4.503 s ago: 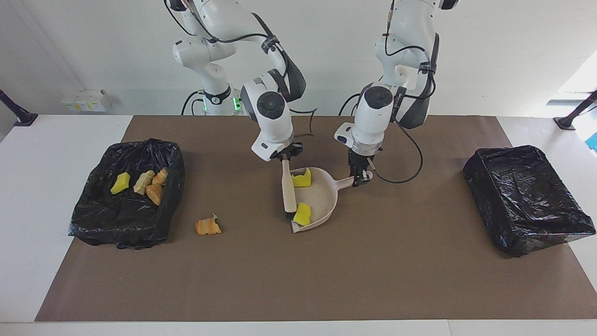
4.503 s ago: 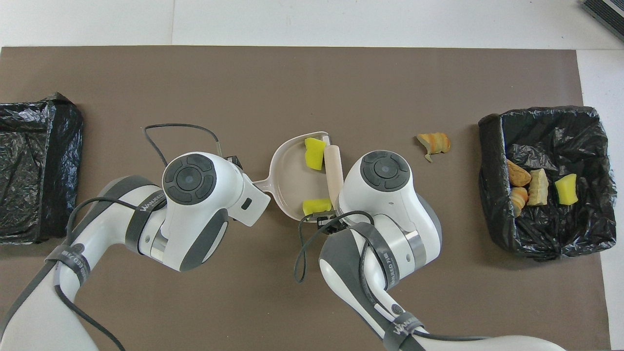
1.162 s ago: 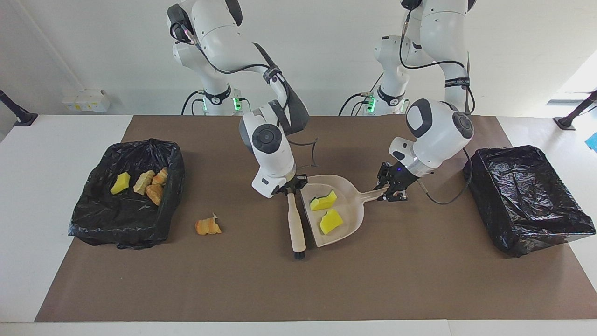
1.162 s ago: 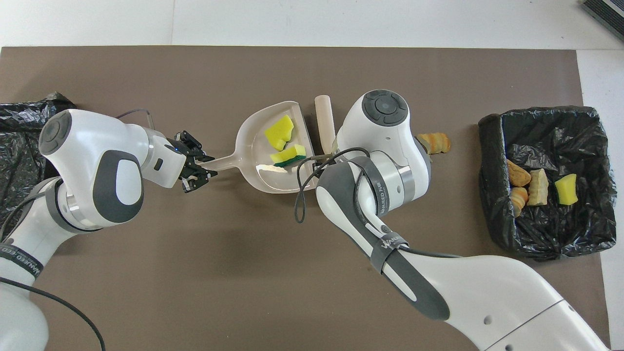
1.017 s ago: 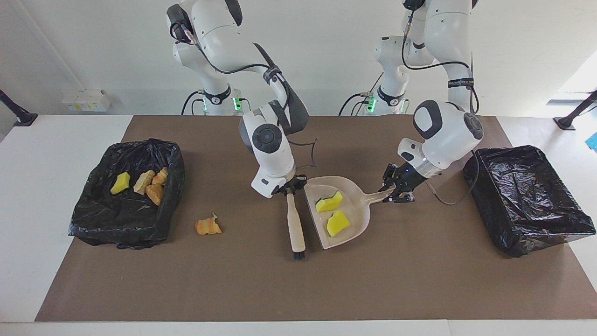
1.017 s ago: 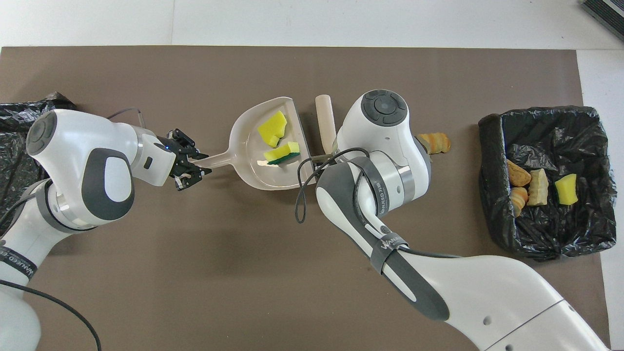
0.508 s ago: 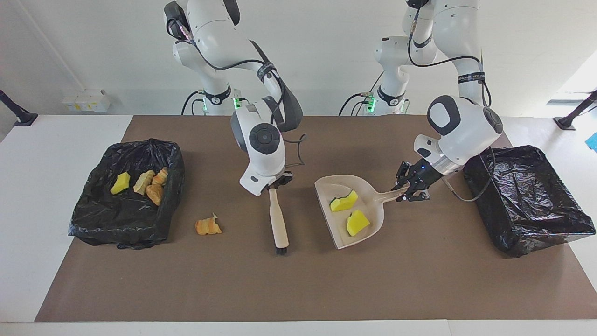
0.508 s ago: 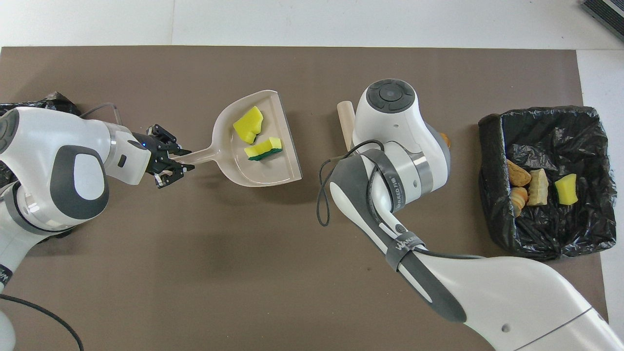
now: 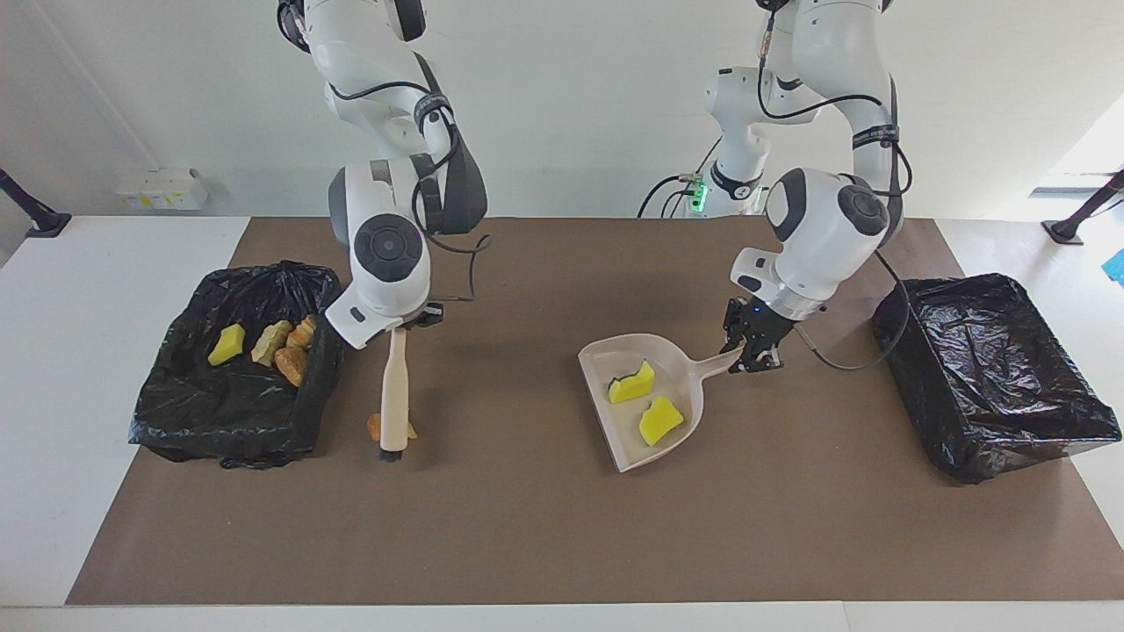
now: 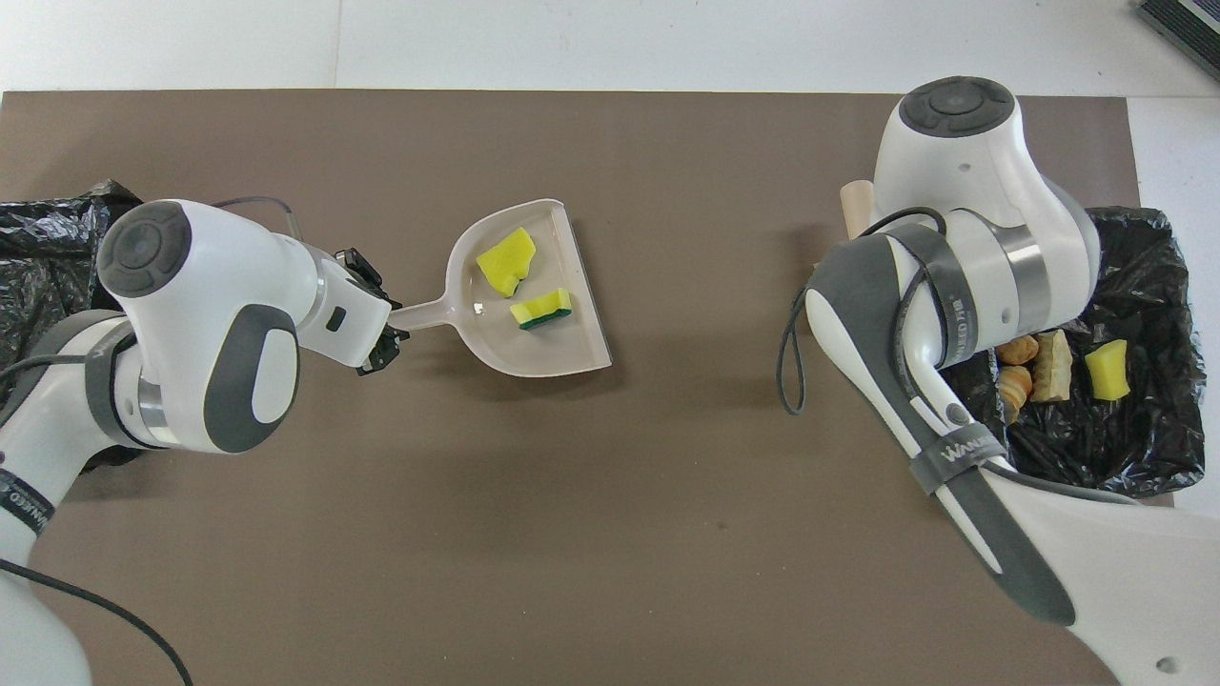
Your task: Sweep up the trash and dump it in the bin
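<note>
At the right arm's end of the mat, a lined bin holds four scraps. Just beside it, the right gripper grips a brush whose bristles hover above a bread-like scrap. Near mid-mat, the left gripper clamps the handle of a dustpan carrying two sponge chunks. Toward the left arm's end sits a second bin.

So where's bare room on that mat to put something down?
The mat is bare between the brush and the dustpan, and along the edge farthest from the robots. It is crowded by the bin holding scraps.
</note>
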`<state>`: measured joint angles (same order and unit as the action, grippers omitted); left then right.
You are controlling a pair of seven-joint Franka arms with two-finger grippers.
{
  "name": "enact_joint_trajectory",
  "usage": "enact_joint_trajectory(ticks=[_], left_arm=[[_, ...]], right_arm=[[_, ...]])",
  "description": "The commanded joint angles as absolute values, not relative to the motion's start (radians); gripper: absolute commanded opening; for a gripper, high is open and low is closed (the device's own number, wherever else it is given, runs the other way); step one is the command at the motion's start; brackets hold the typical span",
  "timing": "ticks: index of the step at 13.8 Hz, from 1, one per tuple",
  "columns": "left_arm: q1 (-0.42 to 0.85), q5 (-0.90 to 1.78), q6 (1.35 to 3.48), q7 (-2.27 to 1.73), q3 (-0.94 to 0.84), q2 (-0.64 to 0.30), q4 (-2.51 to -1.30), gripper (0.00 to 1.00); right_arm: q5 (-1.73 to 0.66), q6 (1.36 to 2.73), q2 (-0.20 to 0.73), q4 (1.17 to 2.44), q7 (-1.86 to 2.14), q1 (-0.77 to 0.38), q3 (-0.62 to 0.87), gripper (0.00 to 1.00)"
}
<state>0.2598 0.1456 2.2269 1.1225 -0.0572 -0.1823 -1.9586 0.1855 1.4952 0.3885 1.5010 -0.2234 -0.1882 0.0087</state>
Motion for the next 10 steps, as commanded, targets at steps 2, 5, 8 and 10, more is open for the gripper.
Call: enact_joint_trajectory(ticks=[2,5,8,10], left_arm=[[0.336,0.012,2.195,0.954,-0.046,-0.178,-1.944,0.00],[0.337,0.011,2.195,0.954,-0.048,-0.172,-1.956,0.00],[0.337,0.011,2.195,0.959,-0.048,-0.164,-1.971,0.00],[0.350,0.011,2.203,0.957,-0.048,-0.169,-1.986,0.00]], right_arm=[[0.196,1.572,0.380,1.563,-0.087,-0.092,0.012,0.00],[0.180,1.721,0.399,1.669,-0.117,-0.094,0.012,0.00],[0.122,1.736,0.387,1.701,-0.150,-0.133,0.020,0.00],[0.077,1.753,0.397,1.698,-0.215,-0.179,0.021,0.00]])
